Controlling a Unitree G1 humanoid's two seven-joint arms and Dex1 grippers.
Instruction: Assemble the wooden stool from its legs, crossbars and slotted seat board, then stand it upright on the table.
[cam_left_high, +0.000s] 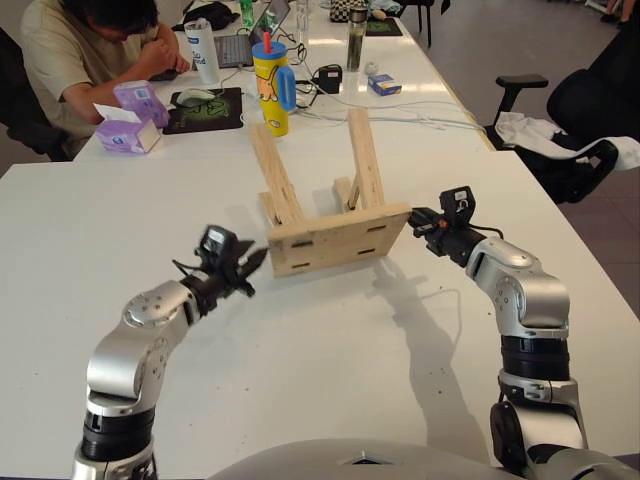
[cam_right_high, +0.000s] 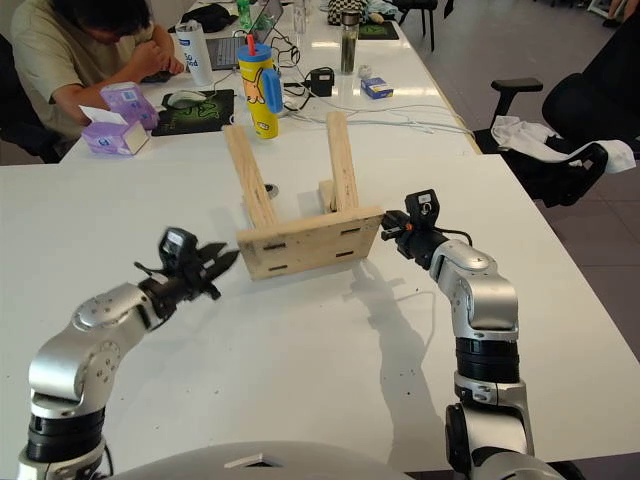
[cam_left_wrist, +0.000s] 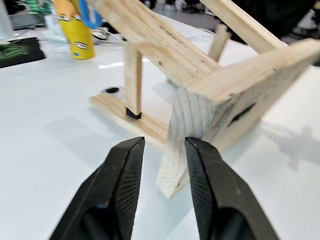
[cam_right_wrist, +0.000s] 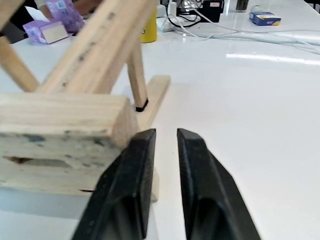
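The wooden stool lies on its side in the middle of the white table (cam_left_high: 300, 380). Its slotted seat board (cam_left_high: 335, 243) stands on edge facing me, and its legs (cam_left_high: 365, 155) point away, joined by a short crossbar (cam_left_wrist: 132, 75). My left gripper (cam_left_high: 255, 272) hovers just off the board's left end, open, with the board's corner (cam_left_wrist: 180, 150) beyond the gap between its fingers. At the board's right end, my right gripper (cam_left_high: 415, 222) has its fingers (cam_right_wrist: 135, 165) a narrow gap apart, and nothing is between them. The corner (cam_right_wrist: 75, 120) lies beside one finger.
A yellow cup with a blue handle (cam_left_high: 271, 90) stands just beyond the legs. Purple tissue boxes (cam_left_high: 130, 125), a mouse pad (cam_left_high: 205, 108), cables (cam_left_high: 400, 110) and a dark bottle (cam_left_high: 354, 45) sit farther back. A seated person works at the far left. A black office chair (cam_left_high: 570, 130) stands to the right.
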